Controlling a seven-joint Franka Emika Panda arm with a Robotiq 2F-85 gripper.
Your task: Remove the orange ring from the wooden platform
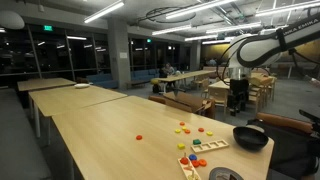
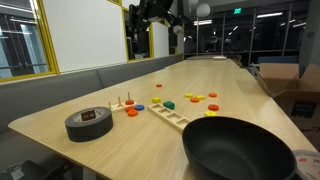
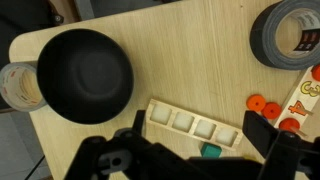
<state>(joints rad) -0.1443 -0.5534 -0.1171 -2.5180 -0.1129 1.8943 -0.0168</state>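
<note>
**Status: task not started, as far as the views show.**

**1. Jaws.** My gripper (image 3: 192, 138) is spread wide w/ nothing held. In the wrist view my fingers (image 3: 258, 128) stand far apart. The compartment tray (image 3: 190, 122) and bare table (image 3: 180, 40) show through the gap. In an exterior view I hang well above the tabletop, touching nothing.

**2. Target.** The orange ring (image 2: 132, 112) is at the wooden platform (image 2: 122, 106). This is the small peg base just right of the tape roll (image 2: 88, 122), toward the near left part of the table in that view. Res. is low, so I can't confirm whether the ring is threaded on a peg or only lies at the base edge. It prob. counts as on the platform.

**3. Done.** Nothing. The ring is not lifted and the platform is untouched.

**4. Left, by my judgement.**
- Move over the platform, which lies right of my current aim in the wrist view.
- Come down w/ jaws open around the ring.
- Close on the ring and lift it straight up so it clears any peg.
- Set it on the table apart from the base.

**5. Notes.** The black bowl (image 3: 85, 72) lies left of the tray and is not in the approx. path. Loose orange discs (image 3: 265, 106) lie near the platform. Don't confuse them w/ the target.
</note>
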